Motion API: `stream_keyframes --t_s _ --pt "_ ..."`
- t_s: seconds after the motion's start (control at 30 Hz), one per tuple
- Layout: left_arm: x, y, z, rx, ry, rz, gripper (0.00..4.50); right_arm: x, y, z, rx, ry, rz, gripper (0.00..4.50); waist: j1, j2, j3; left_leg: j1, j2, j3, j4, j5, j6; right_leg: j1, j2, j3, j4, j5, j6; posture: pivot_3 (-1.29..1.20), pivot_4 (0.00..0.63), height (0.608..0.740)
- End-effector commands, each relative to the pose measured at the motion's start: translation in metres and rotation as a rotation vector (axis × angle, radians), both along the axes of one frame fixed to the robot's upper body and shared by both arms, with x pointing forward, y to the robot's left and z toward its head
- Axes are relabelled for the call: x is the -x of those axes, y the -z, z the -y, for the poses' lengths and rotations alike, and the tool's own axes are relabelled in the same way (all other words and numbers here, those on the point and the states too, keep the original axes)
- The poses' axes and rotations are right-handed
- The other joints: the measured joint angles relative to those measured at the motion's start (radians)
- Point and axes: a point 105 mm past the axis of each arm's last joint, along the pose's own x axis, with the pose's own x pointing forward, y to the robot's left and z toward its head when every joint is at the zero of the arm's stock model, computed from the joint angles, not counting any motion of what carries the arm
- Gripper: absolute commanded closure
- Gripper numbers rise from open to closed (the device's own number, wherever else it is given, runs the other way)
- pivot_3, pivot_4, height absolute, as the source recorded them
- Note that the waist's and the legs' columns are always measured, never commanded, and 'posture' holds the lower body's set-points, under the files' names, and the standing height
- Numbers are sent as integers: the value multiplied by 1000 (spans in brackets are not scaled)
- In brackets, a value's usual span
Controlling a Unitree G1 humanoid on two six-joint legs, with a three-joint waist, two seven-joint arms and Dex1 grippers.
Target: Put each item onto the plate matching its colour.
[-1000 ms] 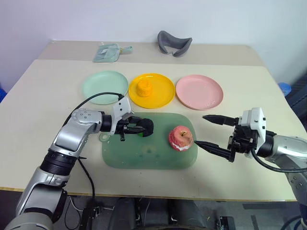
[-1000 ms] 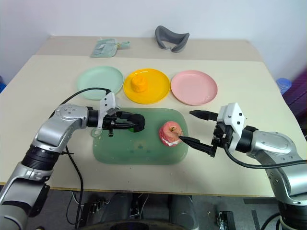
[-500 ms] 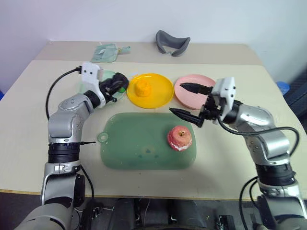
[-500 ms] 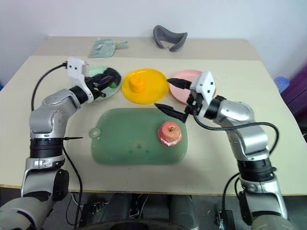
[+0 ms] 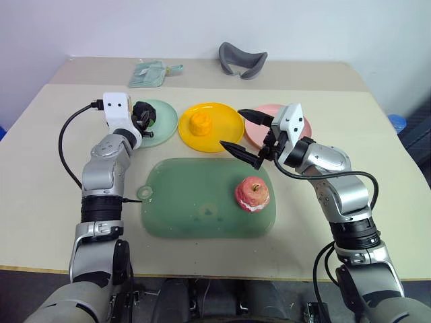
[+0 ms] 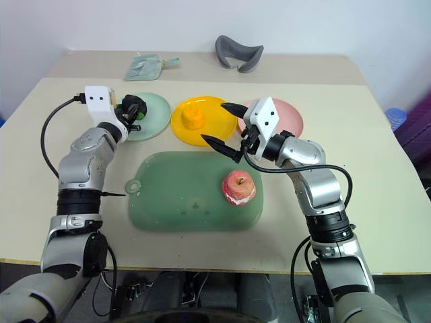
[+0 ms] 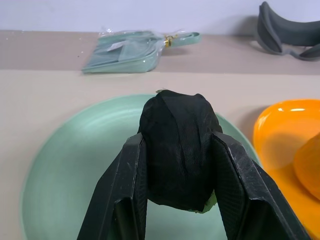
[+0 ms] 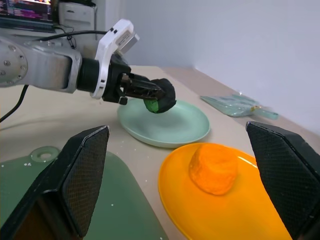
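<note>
blackish-green lump (image 7: 177, 150) | moved from mat to over mint plate (image 7: 75, 165) | left claw (image 7: 177, 200) gripping

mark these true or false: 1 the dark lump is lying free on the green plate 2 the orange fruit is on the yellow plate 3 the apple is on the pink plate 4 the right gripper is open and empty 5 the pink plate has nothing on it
1. False. The dark lump sits between the left gripper fingers, over the green plate.
2. True. The orange fruit is on the yellow plate.
3. False. The apple is on the green mat.
4. True. The right gripper is open, holding nothing.
5. True. The pink plate is bare.
</note>
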Motion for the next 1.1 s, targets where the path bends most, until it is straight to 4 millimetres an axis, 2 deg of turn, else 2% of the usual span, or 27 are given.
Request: stream_keyframes --t_s 0.03,0.1,0.23,0.3,0.37,0.43,0.5,0.57,0.63,0.7,0.83,1.1 --pt "-2 -10 -1 -35 -16 58 1010 2 -15 -1 -14 -1 63 0 0 0 0 0 0 0 0 0 0 0 0 0 0 0 0 0 150 740" --pt "-2 -13 3 -40 1 85 15 1 -14 2 -13 8 61 0 1 0 0 0 0 0 0 0 0 0 0 0 0 0 0 0 150 740" --pt "7 -38 23 8 163 234 15 4 -9 13 6 30 47 0 2 0 0 0 0 0 0 0 0 0 0 0 0 0 0 0 150 740" --pt "22 -50 43 50 340 303 15 9 -2 21 32 30 22 0 3 0 0 0 0 0 0 0 0 0 0 0 0 0 0 0 150 740" --pt "39 -54 58 55 500 324 15 14 6 29 58 29 -22 0 1 0 0 -1 0 0 0 0 0 0 0 0 -1 0 0 0 150 740" --pt "52 -47 65 -19 578 304 15 25 19 34 110 2 -85 0 0 0 0 0 0 0 0 0 0 0 0 0 -1 0 0 0 150 740" --pt "68 -39 73 -113 681 356 15 34 28 37 141 -17 -131 0 -4 0 0 1 0 1 -1 0 0 0 0 0 0 0 0 0 150 740" --pt "83 -21 76 -132 827 255 15 40 33 39 153 -26 -164 0 -7 0 0 2 1 1 -1 0 -1 0 1 1 0 0 0 0 150 740" --pt "98 -14 75 -134 953 194 15 45 40 40 168 -35 -203 0 -5 0 0 2 1 1 -1 1 -1 0 1 1 0 0 0 0 150 740" --pt "118 -14 76 -140 1104 169 15 53 52 41 202 -64 -254 0 -1 0 0 2 1 1 -1 0 -1 0 1 1 0 0 0 0 150 740" --pt "140 -11 78 -170 1263 120 15 61 61 39 220 -100 -296 0 6 0 0 2 0 0 -1 0 -1 1 0 0 -1 0 0 0 150 740" --pt "166 -12 74 -169 1422 50 15 61 69 34 226 -119 -319 0 0 0 0 2 0 -1 -1 0 -1 1 0 1 0 0 0 0 150 740"
